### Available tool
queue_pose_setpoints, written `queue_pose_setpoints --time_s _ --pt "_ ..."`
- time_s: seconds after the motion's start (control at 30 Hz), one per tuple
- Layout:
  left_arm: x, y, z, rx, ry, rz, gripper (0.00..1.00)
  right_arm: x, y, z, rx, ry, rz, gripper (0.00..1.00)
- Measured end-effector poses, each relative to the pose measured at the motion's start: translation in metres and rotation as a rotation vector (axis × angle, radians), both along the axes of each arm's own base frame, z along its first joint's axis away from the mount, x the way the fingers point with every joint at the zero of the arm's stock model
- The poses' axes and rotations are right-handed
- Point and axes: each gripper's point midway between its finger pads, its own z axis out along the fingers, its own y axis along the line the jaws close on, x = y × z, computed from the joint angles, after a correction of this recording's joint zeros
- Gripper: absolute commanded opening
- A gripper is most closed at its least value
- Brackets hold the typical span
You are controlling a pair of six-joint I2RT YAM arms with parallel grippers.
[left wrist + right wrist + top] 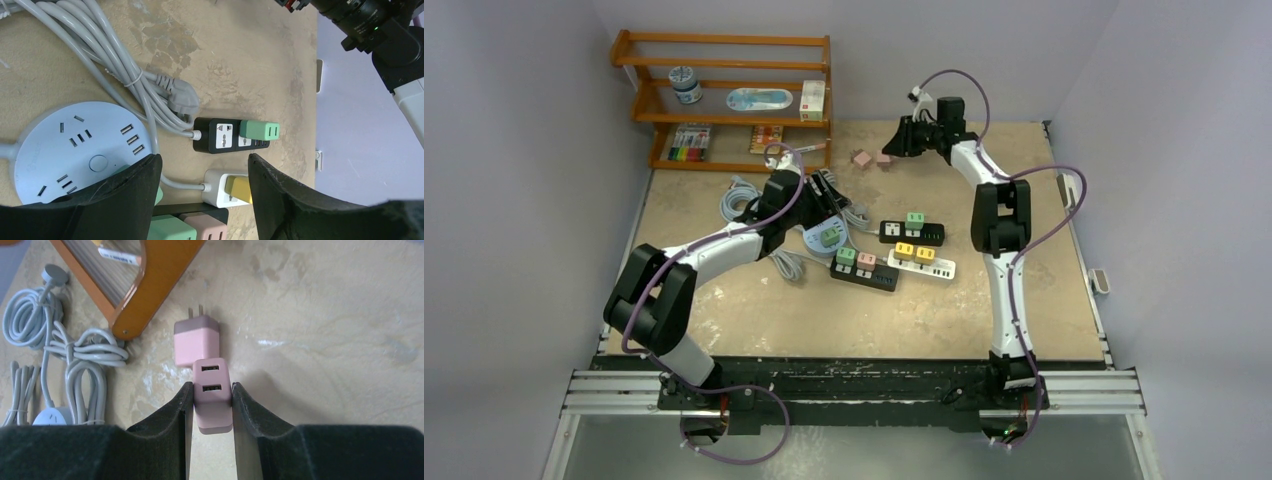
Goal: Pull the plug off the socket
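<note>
Up at the top centre of the overhead view, the right tool [892,150] meets the held pink plug [884,158]. The loose pink plug [861,158] lies just beside it on the bench [1044,300]. Mid-frame, the left tool [822,226] hangs over a round socket hub [810,241] bearing a green plug [828,237].

Left wrist: its fingers stand apart above the hub.

Right wrist: fingers clamped on the held pink plug, over bare bench.
</note>
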Motion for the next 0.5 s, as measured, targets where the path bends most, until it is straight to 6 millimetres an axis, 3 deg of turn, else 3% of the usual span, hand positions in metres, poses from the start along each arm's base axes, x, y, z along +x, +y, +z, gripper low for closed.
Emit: queue_pose_setpoints --time_s 0.23,0.27,0.5 --pt "0.000 0.002 -0.001 0.005 0.005 0.004 0.63 0.020 0.001 0.013 0.015 -0.069 -0.021 0.00" --pt "0.001 0.003 -0.002 0.007 0.008 0.006 0.63 0.023 0.001 0.011 0.015 -0.070 -0.027 0.04" --pt "0.001 0.008 -0.006 0.017 0.024 0.015 0.63 0.027 -0.001 -0.005 0.022 -0.046 -0.042 0.57"
